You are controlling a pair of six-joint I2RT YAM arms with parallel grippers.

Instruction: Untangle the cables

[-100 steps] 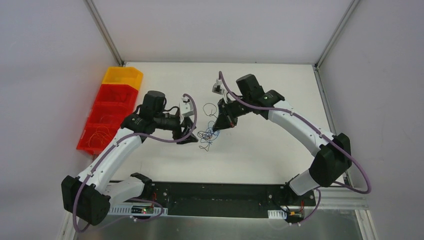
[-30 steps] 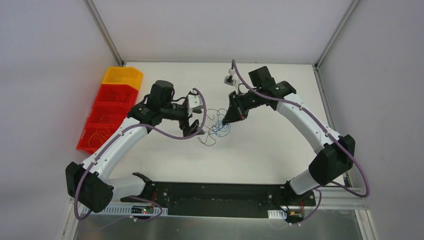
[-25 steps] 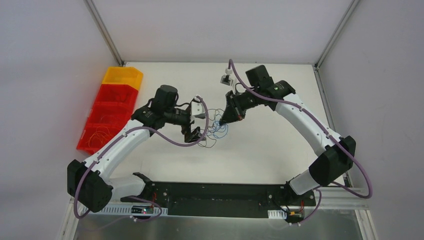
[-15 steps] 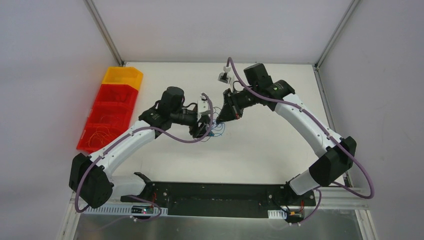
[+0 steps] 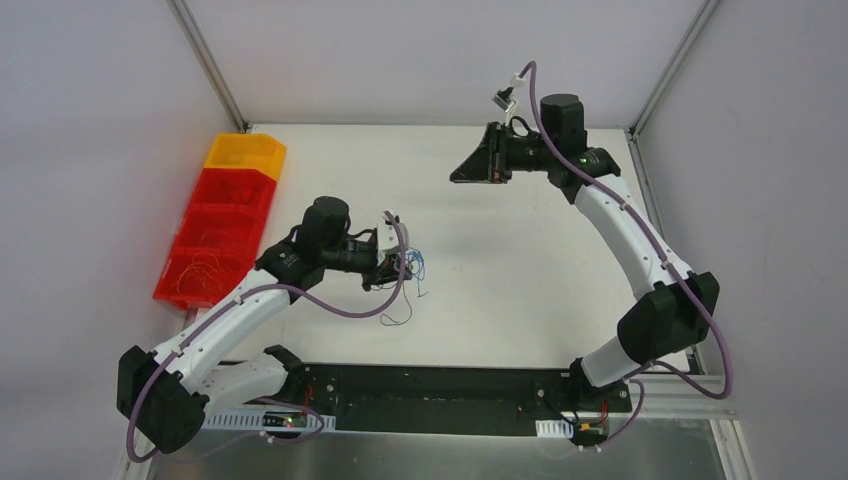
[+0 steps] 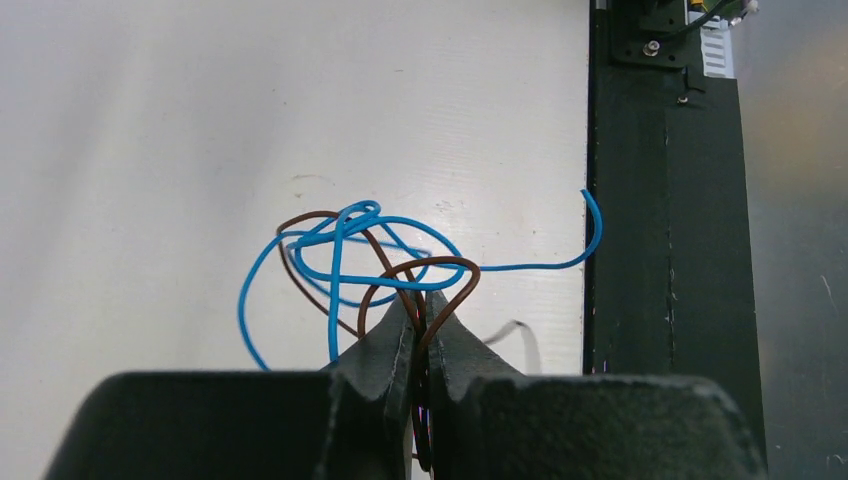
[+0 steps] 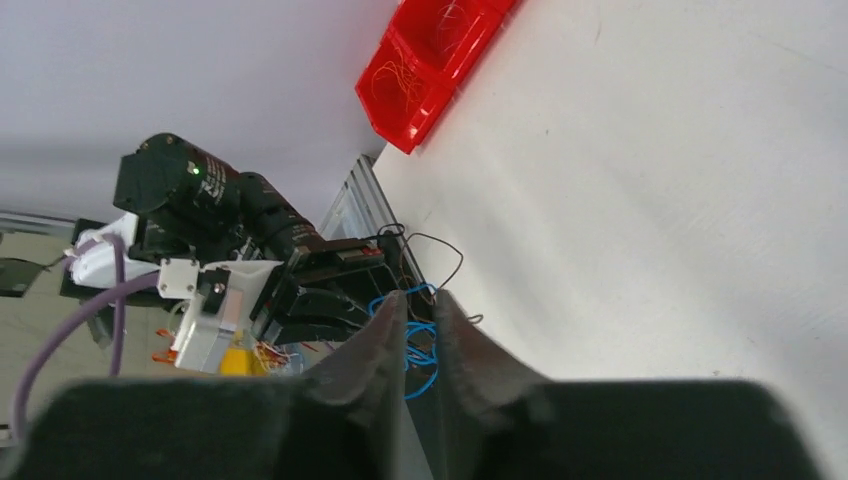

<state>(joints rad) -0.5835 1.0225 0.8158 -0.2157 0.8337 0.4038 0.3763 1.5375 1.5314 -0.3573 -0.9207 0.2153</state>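
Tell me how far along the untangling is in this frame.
Done: little to show. Some thin wires lie in the red bin, perhaps already sorted. In hand: the left gripper is shut on a brown strand of the cables. Left: the blue and brown loops are still knotted together. The right gripper hangs slightly open, far from the bundle, with nothing visible in it.

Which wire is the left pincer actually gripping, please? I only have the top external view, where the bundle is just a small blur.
Observer: The left wrist view shows the left pincer shut on a brown wire.
Operator: Is that wire free of the others?
Observer: No, the blue wire threads through the brown loops just beyond the grip.
Operator: Is the right pincer carrying anything?
Observer: The right wrist view shows the right pincer slightly open, with no wire visible in it.
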